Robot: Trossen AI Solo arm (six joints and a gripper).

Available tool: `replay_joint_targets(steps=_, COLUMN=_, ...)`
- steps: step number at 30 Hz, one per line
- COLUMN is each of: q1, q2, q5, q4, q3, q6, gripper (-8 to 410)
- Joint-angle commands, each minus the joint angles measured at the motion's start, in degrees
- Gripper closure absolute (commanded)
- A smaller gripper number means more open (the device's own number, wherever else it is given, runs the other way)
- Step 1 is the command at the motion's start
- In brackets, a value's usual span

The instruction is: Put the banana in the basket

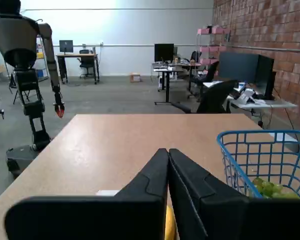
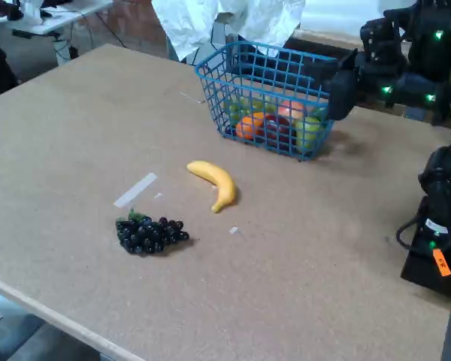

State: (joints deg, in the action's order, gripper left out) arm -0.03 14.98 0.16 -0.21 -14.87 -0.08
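1. In my wrist view the claw fills the bottom of the picture, its two black fingers pressed together at the tips with nothing between them.
2. A sliver of yellow shows low between the finger bases in that view; I cannot tell what it is.
3. In the fixed view the nearest thing on the tabletop is a bunch of dark grapes, lying near the front edge.
4. Just behind the grapes, to the left, a strip of pale tape is stuck flat on the board.
5. The banana lies on the bare tabletop behind and to the right of the grapes, apart from them, curved, one end pointing left and the other to the front. Nothing touches it.
6. The blue wire basket stands farther back, apart from the banana, upright on the tabletop. Inside I see an orange fruit, a reddish one and some green ones.
7. In the fixed view the arm sits at the right, dark with green lights; its front part reaches to the basket's right side, and I cannot make out the claw there.
8. In the wrist view the basket shows at the right edge, with green grapes at its bottom.
9. Beyond the tabletop, the wrist view shows a humanoid robot on a stand at the left, desks with monitors, and a brick wall at the right.
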Motion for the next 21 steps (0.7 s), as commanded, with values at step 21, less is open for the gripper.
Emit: replay_joint_targets(steps=21, q1=0.00, q2=0.00, q5=-0.17, q4=0.96, q3=-0.07, q6=-0.07, gripper=402)
